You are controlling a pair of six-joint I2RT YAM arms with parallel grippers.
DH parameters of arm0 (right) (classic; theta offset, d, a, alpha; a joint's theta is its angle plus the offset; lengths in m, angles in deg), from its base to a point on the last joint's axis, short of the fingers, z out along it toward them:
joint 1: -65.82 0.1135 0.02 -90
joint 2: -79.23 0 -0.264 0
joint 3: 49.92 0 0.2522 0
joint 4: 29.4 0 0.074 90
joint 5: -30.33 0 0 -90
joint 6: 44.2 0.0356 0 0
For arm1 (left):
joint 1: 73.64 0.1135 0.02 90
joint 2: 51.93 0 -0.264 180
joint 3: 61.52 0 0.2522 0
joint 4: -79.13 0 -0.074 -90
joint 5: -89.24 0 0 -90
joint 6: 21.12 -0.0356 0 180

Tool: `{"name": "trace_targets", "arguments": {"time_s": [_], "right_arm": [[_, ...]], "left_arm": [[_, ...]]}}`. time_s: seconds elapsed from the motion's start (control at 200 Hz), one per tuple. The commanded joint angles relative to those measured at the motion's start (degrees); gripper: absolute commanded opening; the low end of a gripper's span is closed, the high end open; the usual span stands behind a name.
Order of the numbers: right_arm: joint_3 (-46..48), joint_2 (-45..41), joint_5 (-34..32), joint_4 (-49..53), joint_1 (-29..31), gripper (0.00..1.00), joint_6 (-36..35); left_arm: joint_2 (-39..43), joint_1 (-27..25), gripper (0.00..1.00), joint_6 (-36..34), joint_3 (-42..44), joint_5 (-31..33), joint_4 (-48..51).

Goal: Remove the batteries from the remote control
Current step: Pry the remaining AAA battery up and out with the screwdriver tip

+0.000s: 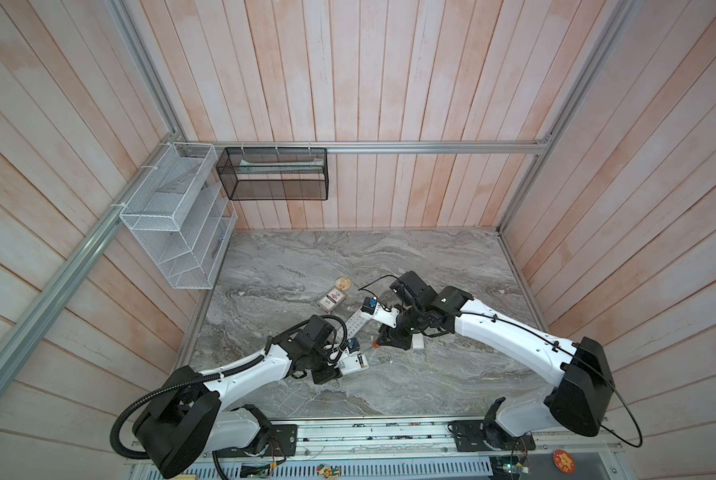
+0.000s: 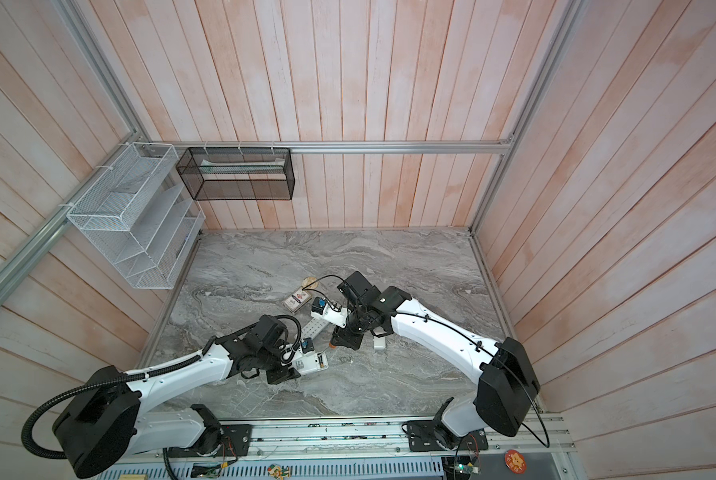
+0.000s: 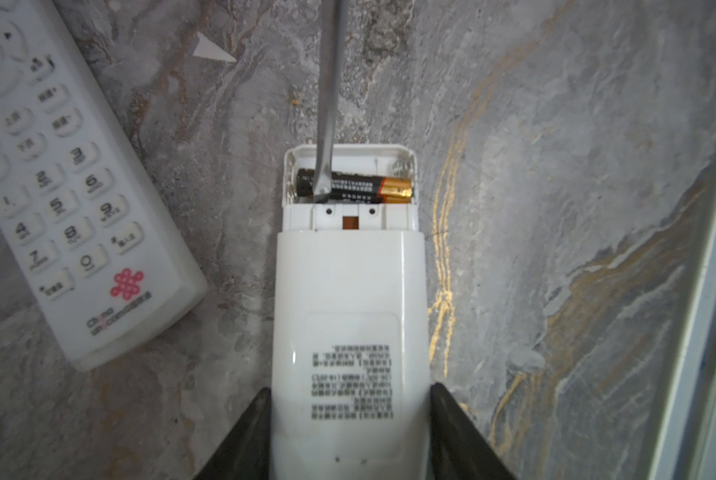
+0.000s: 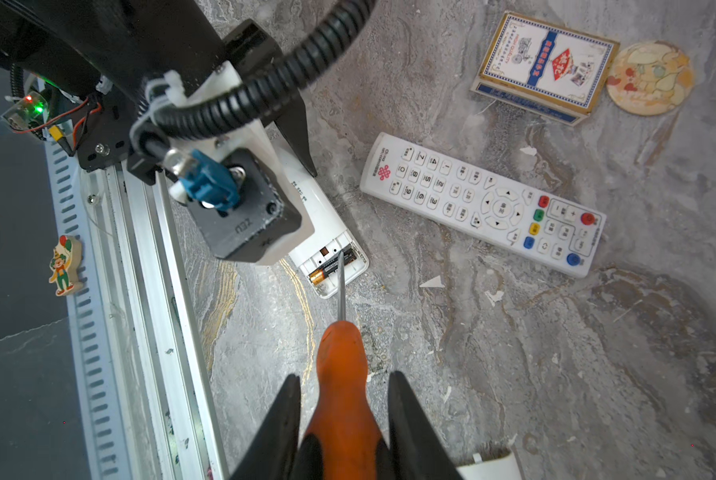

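You're looking at a black battery point(image 3: 356, 189) with a gold end, a white remote point(image 3: 350, 291), an orange-handled screwdriver point(image 4: 342, 361) and a grey-veined table point(image 3: 556, 208).

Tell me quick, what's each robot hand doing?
Left gripper: closed on the white remote control.
Right gripper: closed on the orange-handled screwdriver.

The screwdriver tip is resting against the battery point(image 3: 356, 189), inside the compartment; the keypad remote point(image 3: 57, 187) is crowding one side, while bare surface point(image 3: 556, 208) is stretching opposite.
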Motion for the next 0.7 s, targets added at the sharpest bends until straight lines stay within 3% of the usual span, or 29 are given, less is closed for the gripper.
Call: {"name": "trace_targets", "arguments": {"time_s": [0.0, 0.695], "right_arm": [[-2.6, 2.3, -0.2, 3.8, 2.3, 0.00, -1.5], [-10.2, 6.3, -6.6, 8.6, 4.9, 0.00, 3.5]], "left_arm": [[-0.7, -0.8, 0.16, 0.4, -0.6, 0.8, -3.1], [-2.0, -2.3, 0.16, 2.9, -2.1, 5.2, -3.1]]}}
